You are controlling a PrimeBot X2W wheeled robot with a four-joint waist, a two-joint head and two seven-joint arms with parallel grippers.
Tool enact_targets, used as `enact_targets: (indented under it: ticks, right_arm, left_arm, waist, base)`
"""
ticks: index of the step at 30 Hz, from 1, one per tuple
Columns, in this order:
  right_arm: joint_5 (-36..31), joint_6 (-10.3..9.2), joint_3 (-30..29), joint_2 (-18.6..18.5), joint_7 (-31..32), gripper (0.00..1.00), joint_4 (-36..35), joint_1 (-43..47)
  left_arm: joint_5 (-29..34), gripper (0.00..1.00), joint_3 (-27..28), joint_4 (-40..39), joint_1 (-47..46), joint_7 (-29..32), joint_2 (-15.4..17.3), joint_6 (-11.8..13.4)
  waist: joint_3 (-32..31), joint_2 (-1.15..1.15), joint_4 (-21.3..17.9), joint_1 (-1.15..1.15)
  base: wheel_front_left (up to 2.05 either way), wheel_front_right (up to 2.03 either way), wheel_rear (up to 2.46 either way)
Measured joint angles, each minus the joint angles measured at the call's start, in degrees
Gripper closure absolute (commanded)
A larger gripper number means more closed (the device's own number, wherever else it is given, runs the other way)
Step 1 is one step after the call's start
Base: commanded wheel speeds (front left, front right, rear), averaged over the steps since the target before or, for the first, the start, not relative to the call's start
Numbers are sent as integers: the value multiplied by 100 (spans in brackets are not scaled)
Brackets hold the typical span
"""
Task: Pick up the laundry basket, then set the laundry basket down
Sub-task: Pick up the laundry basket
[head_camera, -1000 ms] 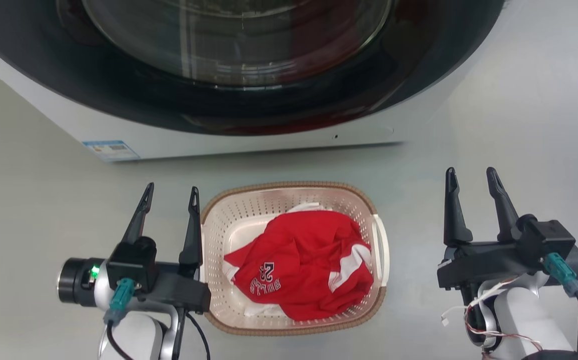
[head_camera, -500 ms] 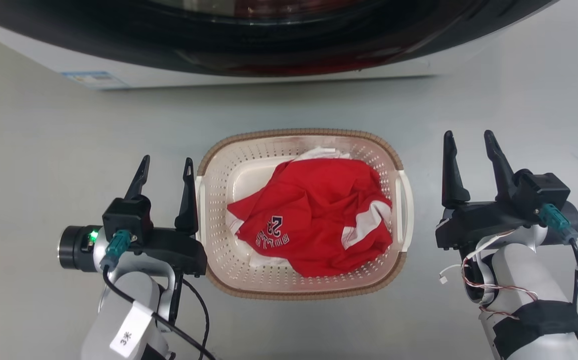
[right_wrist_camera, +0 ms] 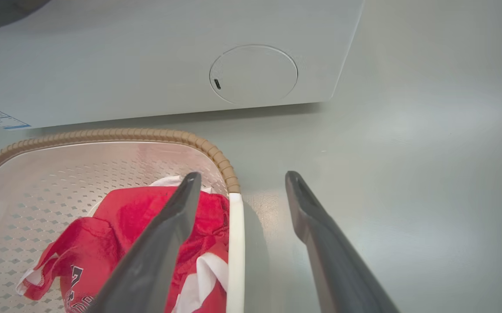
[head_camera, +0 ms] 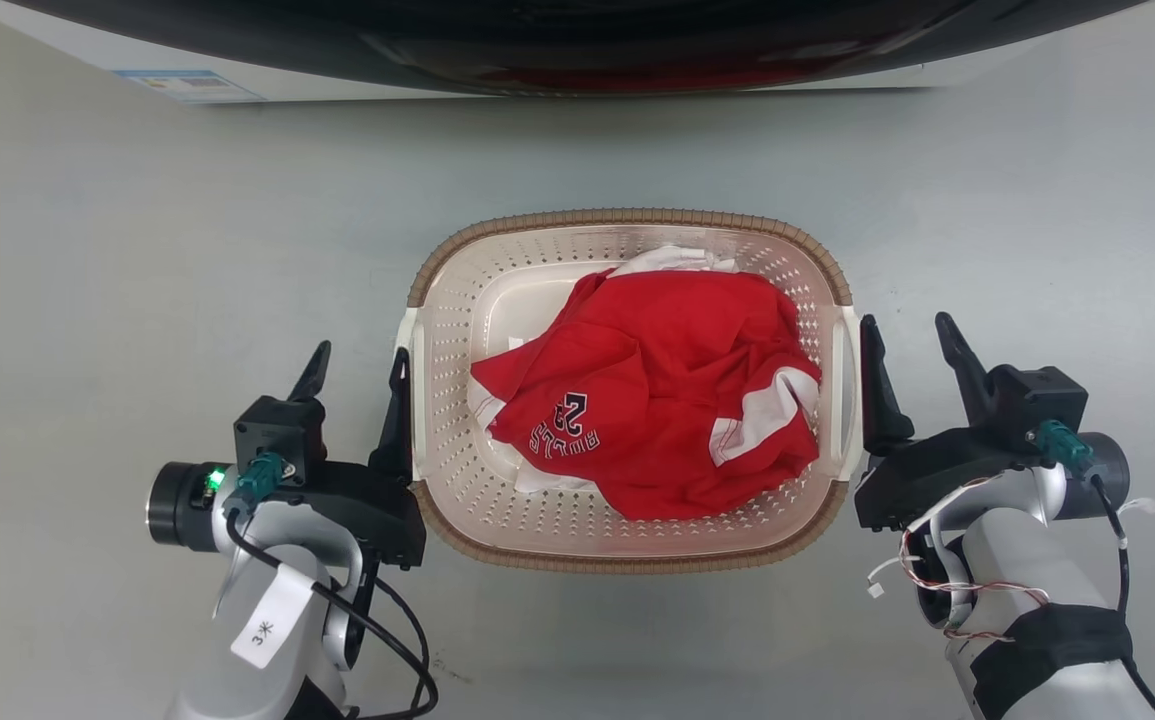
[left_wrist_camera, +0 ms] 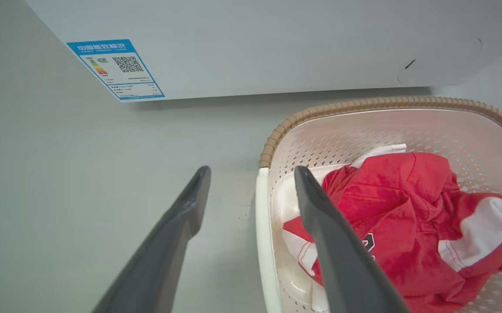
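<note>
Cream laundry basket (head_camera: pixel 627 216): on floor (head_camera: pixel 137 250), before washing machine (head_camera: pixel 537 50), red jersey (head_camera: pixel 657 400) inside
Left claw (head_camera: pixel 361 350): open, straddling left handle (head_camera: pixel 415 400), likely for lift
Right claw (head_camera: pixel 905 320): open, straddling right handle (head_camera: pixel 845 390), not yet gripping

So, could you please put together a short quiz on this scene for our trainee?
1. True or false: the left gripper is shut on the laundry basket.
2. What lies in the basket? A) red garment B) blue towel C) nothing
3. Which appliance stands beyond the basket?
Key: 1 false, it is open; 2 A; 3 the washing machine.
</note>
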Motion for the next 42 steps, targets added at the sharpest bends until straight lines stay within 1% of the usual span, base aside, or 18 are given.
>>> enact_targets:
  ticks: [5,11,17,24,27,38,42]
  right_arm:
    - [12,1,37,0,0,0,145,-106]
    - [122,8,120,0,0,0,330,-214]
    - [305,7,319,0,0,0,431,-236]
    - [412,-1,509,0,0,0,516,-414]
    - [490,-2,552,-1,0,0,550,-468]
    - [558,-10,647,-5,0,0,914,-690]
    - [610,-52,705,-7,0,0,1056,-690]
  left_arm:
    - [-27,0,-97,186,-125,0,-9,-36]
    - [-328,0,-442,353,-240,1,-19,-48]
    - [-527,0,-673,549,-352,1,-22,-41]
    - [-820,0,-845,798,-448,0,-23,57]
    - [-994,0,-884,872,-520,0,-22,60]
    - [-1458,0,-1236,1084,-737,0,-24,114]
    - [-1538,0,-1381,1205,-801,1,-23,151]
  waist:
    - [80,0,-17,0]
    - [208,0,-52,0]
    - [324,0,-68,0]
    - [455,0,-44,0]
    - [518,0,-30,0]
    - [739,-1,34,0]
    - [772,-1,55,0]
  base:
    - [0,0,0]
    - [0,0,0]
    - [0,0,0]
    - [0,0,0]
    - [0,0,0]
    - [0,0,0]
    - [0,0,0]
